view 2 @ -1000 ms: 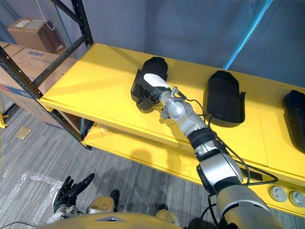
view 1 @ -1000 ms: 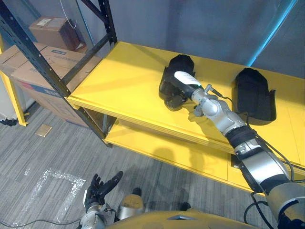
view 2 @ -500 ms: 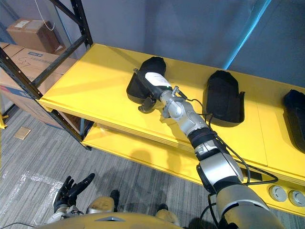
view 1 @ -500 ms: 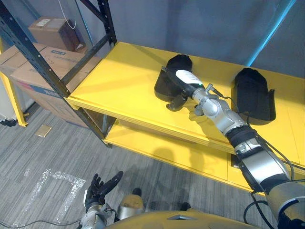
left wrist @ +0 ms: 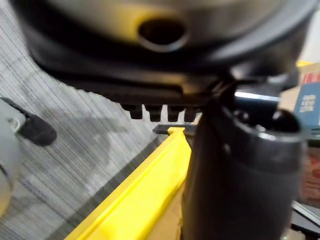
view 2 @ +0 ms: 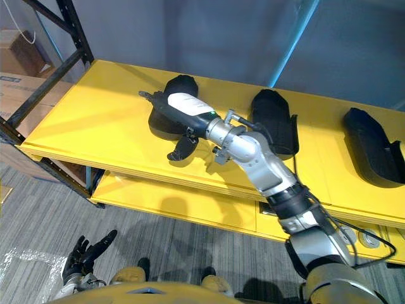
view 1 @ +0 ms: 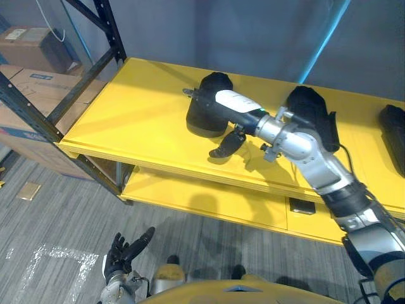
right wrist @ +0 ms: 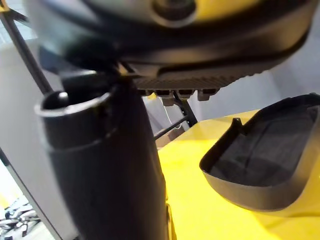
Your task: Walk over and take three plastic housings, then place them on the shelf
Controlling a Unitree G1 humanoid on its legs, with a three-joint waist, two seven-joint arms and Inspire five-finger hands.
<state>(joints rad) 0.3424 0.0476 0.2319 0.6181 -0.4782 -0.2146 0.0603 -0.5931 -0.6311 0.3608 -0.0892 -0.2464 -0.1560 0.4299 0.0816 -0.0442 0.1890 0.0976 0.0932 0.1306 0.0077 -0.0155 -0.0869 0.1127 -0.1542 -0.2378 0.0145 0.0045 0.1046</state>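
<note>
Three black plastic housings stand in a row on the yellow shelf [view 1: 126, 120]: the left one [view 1: 204, 119], the middle one [view 1: 311, 113] and the right one [view 1: 393, 130]. My right hand [view 1: 234, 103] reaches over the left housing with its fingers straight across the housing's top and its thumb [view 1: 225, 144] spread away above the shelf; it is open and grips nothing. In the right wrist view that housing [right wrist: 265, 165] lies hollow side up just past the thumb [right wrist: 105, 170]. My left hand [view 1: 124, 249] hangs low over the floor, open and empty.
Black rack uprights [view 1: 95, 28] rise at the shelf's left end, with cardboard boxes [view 1: 25, 82] behind them. A lower yellow shelf [view 1: 209, 196] sits beneath. A blue pole [view 1: 323, 38] stands behind the middle housing. Grey floor lies in front.
My right hand has let go of the left housing, which now rests on the shelf, and its fingers have straightened. The camera has shifted right, so the third housing shows.
</note>
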